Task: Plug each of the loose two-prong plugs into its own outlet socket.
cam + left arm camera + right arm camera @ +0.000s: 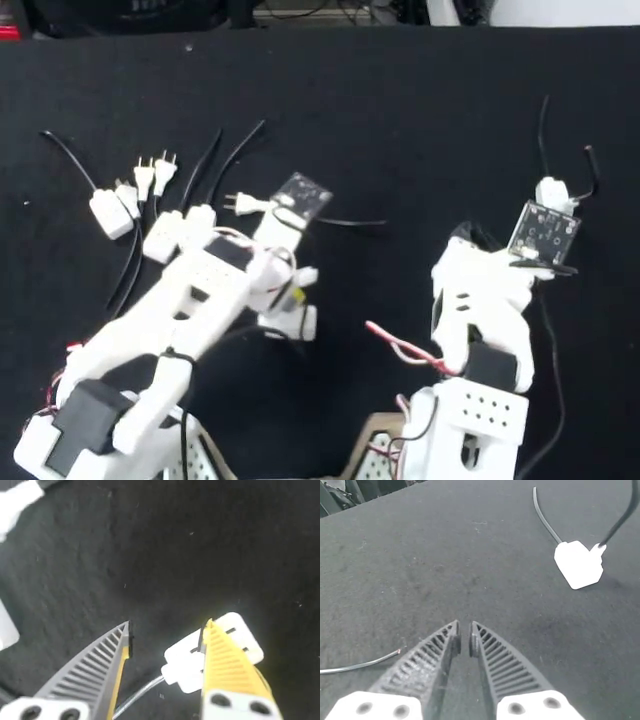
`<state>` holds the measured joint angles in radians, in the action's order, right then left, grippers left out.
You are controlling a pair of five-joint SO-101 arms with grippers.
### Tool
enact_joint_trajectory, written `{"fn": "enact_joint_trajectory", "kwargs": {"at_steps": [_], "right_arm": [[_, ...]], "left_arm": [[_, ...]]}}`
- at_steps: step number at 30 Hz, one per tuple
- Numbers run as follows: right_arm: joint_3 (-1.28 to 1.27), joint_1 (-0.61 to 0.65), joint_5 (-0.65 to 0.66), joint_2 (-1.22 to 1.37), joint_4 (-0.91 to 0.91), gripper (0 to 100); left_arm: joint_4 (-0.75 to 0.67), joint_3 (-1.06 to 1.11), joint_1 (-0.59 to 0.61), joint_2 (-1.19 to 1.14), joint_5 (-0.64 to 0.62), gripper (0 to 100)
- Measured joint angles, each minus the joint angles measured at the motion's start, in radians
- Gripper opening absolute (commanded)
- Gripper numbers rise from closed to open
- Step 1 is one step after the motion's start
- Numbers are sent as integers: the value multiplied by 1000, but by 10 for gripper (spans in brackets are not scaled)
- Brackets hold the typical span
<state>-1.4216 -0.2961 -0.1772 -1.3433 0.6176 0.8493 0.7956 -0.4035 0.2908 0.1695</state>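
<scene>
Black desk (400,110). Far left in the high view: white block (108,214) on a black lead. Just beside it are first plug (145,178) and second plug (165,170), both loose, prongs pointing to the far edge. Next right is a pair of white blocks (180,230), side by side. Then third plug (243,205) lies flat and loose, prongs pointing left. Left arm (190,310) runs from the near left corner toward the centre.

Left tool (167,625) is partly open, gripping nothing. Slotted socket (182,662) lies on the desk at the inner side of the yellow finger (227,670), partly hidden behind it, four slots facing up. Cannot tell if they touch. Grey finger (95,665) is apart from the socket. A thin cable (137,695) leaves the socket.

Right arm (480,300) stands right of centre. Right tool (464,630) is narrow, tips almost together, holding nothing. Right socket (577,565) lies on the desk well ahead of it, with two black cables (545,517) attached. A thin wire end (360,662) lies on the desk near the tool.
</scene>
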Motion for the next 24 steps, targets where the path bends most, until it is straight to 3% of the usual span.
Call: {"fn": "enact_joint_trajectory", "kwargs": {"at_steps": [8,12,17,24], "right_arm": [[0,0,0,0,0,31],[0,0,0,0,0,31],[0,0,0,0,0,31],[0,0,0,0,0,31]], "left_arm": [[374,-176,5,-5,61,266],[442,-186,-46,-5,112,320],[336,-78,-106,-5,121,320],[61,41,-32,-5,83,320]]}}
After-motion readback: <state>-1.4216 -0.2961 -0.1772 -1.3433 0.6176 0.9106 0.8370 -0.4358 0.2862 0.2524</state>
